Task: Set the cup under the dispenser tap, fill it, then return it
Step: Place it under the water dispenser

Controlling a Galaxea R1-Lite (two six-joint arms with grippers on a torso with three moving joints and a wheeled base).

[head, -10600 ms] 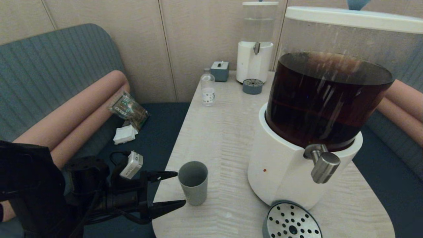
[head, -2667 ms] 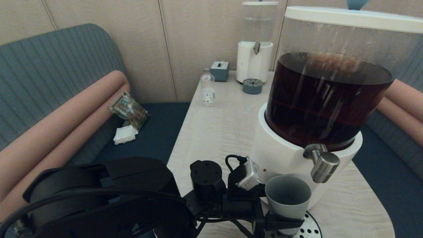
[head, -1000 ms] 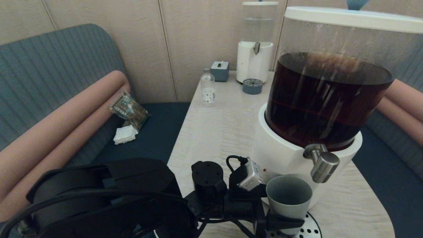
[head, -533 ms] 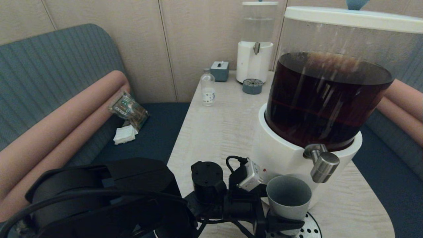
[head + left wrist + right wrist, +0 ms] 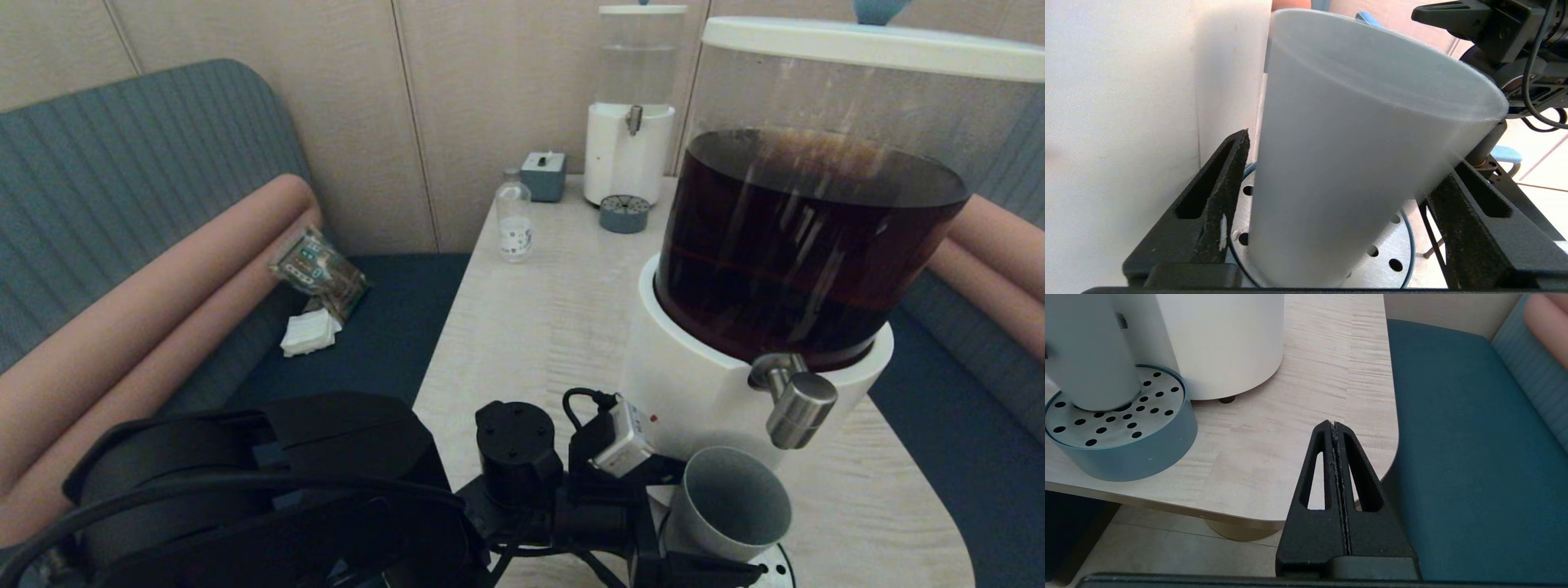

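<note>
A: What is seen of the cup [image 5: 731,505] at this moment?

B: It is found on the perforated drip tray [image 5: 1114,406] at the near edge of the table [image 5: 539,318], just in front of the large dispenser [image 5: 759,269]. It is tipped now, its mouth leaning toward the near right, whereas half a second ago it was held upright.

A: Is it gripped?

B: The left gripper [image 5: 1331,196] is spread around it. In the left wrist view a gap is seen between one finger [image 5: 1216,192] and the cup wall, while contact on the other side cannot be made out. A release is judged to be under way.

A: And the tap?

B: The dispenser tap [image 5: 796,408] is above and slightly far-right of the rim. The lean is judged to be a risk: if the cup is not settled flat, it may topple or the stream may be missed, so it may need to be steadied before filling.

A: The other arm?

B: The right gripper [image 5: 1336,437] is parked off the near right corner of the table, its fingers pressed together on nothing.
</note>
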